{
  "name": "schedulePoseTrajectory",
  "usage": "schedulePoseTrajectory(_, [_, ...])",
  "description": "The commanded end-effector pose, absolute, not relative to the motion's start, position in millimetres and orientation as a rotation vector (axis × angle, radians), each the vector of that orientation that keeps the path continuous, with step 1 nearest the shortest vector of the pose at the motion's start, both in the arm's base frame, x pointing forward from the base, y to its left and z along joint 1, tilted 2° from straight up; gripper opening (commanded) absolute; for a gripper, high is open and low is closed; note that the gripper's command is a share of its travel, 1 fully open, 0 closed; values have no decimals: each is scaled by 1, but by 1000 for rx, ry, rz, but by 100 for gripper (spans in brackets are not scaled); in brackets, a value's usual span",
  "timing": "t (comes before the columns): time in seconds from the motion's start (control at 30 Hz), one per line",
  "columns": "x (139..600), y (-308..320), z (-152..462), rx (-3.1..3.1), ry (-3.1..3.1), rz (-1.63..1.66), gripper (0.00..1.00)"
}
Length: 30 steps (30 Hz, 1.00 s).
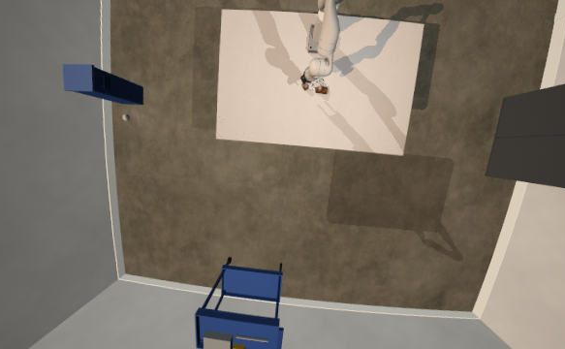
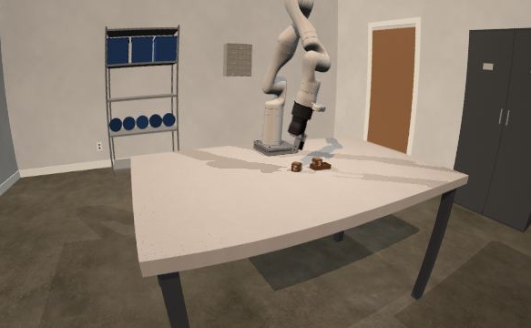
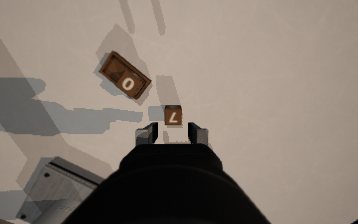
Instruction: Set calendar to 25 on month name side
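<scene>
A brown tray (image 3: 109, 65) (image 2: 327, 167) lies on the table, turned at an angle in the wrist view. One cube (image 3: 128, 84) (image 2: 317, 162) sits in one end of it, with a 0 on top and a 3 on the side facing the exterior camera; the tray's other end is empty. A loose brown cube (image 3: 173, 116) (image 2: 296, 167) (image 1: 305, 87) stands on the table beside the tray, with what looks like a 7 on top and a 2 facing the exterior camera. My gripper (image 3: 173, 129) (image 2: 299, 149) is open and empty, above the table, with the loose cube just beyond its fingertips in the wrist view. The month's name is not readable.
The robot's grey base plate (image 2: 271, 149) (image 3: 60, 186) stands on the table behind the cubes, at the lower left in the wrist view. The white table (image 2: 210, 205) (image 1: 263, 111) carries shadows of the arm. Shelf, cabinet and blue cart stand away from the table.
</scene>
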State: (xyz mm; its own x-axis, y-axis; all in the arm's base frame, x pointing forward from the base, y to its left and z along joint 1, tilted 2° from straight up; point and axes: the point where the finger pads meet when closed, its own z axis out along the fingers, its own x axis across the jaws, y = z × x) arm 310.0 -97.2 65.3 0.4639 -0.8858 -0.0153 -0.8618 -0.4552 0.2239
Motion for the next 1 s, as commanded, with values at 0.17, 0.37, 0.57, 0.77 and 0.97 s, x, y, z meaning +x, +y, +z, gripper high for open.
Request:
schedulePoseTrajectory(0.17, [311,-96,65,2518,-1515,-204,90])
schedulePoseTrajectory(0.37, [311,-96,63,2473,-1485,-256,90])
schedulePoseTrajectory(0.57, [312,-95,63,2401,-1440,-319,90])
schedulePoseTrajectory(0.77, [312,-95,63,2356,-1414,-347,90])
schedulePoseTrajectory(0.97, [313,-95,64,2323,-1396,-365,90])
